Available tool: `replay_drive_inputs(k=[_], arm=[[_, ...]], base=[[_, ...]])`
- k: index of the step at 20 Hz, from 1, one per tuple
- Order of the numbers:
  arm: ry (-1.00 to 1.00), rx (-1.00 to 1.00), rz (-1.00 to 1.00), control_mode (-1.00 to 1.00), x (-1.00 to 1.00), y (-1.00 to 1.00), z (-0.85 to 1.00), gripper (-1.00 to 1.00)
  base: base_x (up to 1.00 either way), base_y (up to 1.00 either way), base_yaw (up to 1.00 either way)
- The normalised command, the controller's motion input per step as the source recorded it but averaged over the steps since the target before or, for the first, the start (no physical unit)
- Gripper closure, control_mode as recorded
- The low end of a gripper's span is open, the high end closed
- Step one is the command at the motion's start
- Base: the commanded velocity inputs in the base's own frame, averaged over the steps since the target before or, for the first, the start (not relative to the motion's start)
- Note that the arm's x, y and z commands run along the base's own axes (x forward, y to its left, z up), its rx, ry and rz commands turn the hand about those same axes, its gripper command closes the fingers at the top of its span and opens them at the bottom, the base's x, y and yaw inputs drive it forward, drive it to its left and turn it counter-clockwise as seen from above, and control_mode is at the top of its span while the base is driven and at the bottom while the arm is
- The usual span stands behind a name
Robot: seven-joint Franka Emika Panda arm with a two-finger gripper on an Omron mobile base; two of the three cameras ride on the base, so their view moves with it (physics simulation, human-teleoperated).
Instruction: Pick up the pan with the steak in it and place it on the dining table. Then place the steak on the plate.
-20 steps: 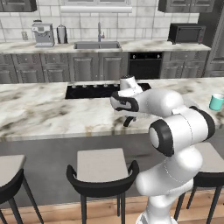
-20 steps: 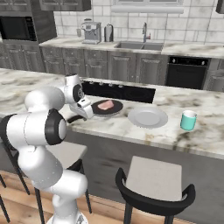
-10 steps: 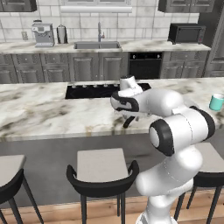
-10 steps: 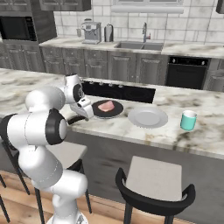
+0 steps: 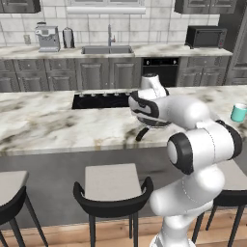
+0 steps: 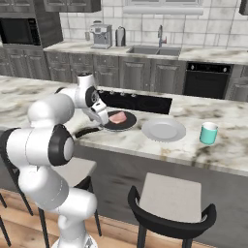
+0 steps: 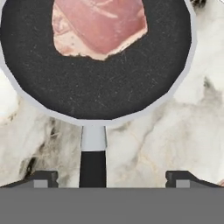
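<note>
Black and pale-rimmed, the pan (image 7: 96, 61) sits flat on the white marble of the dining table (image 7: 192, 122), with its short straight handle (image 7: 92, 164) running toward six o'clock in the hand view. The pink steak (image 7: 98, 27) lies inside the pan, toward twelve o'clock of its floor and touching nothing else.

The gripper (image 7: 111, 180) hangs directly over the handle. Its two dark fingertips (image 7: 43, 178) stand wide apart, one at eight o'clock and one at four o'clock of the handle's end, and neither touches it; the jaws are released, and the handle lies free between them.

In the right base view, the pan (image 6: 121, 121) rests near the table's front edge, and the steak (image 6: 117, 117) is a pale pink patch in it. The gripper (image 6: 99, 115) is at about nine o'clock of the pan. The round grey-white plate (image 6: 163, 130) lies just beside the pan at three o'clock, apart from it, and a teal cup (image 6: 209, 133) stands farther along at three o'clock of the plate.

In the left base view, the arm's white body covers most of the pan, and the black handle (image 5: 141, 134) pokes out below it at about seven o'clock. The teal cup (image 5: 238, 112) stands well off at three o'clock.
</note>
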Motion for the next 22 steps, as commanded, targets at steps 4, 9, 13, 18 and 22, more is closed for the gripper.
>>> replay_drive_inputs(k=[4,9,13,18,22], arm=[[-0.03,0.04,0.0,-1.0,0.55,-0.37,0.2,-1.0],[0.0,0.03,0.0,-1.0,0.78,-0.47,0.0,-1.0],[-0.01,0.0,0.01,-1.0,0.21,-0.37,0.0,-1.0],[-0.03,-0.01,0.01,-1.0,0.07,-0.21,-0.07,-1.0],[0.0,0.0,0.01,-1.0,0.0,-0.05,-0.01,-1.0]], base=[[0.0,0.0,0.0],[0.0,0.0,0.0],[0.0,0.0,0.0],[0.0,0.0,0.0],[0.0,0.0,0.0]])
